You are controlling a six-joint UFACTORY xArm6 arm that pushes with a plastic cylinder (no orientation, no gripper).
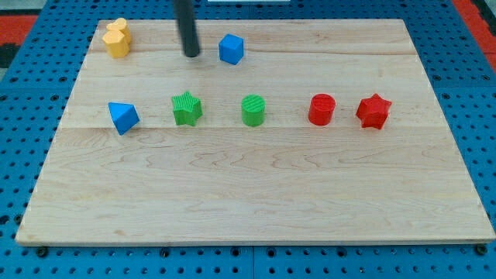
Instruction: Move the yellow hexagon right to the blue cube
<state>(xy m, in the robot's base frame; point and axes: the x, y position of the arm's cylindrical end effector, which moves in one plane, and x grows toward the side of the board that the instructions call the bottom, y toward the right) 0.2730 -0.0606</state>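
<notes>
The push is not yet begun, I judge: the yellow hexagon (116,38) lies well apart from the blue cube (231,48), toward the view's left of it, near the board's top left corner. My tip (191,54) stands upright just beside the blue cube on its left, between cube and hexagon, touching neither and holding nothing, as a bare rod has no jaws. Next it must go around to the hexagon's far left side and push rightward.
</notes>
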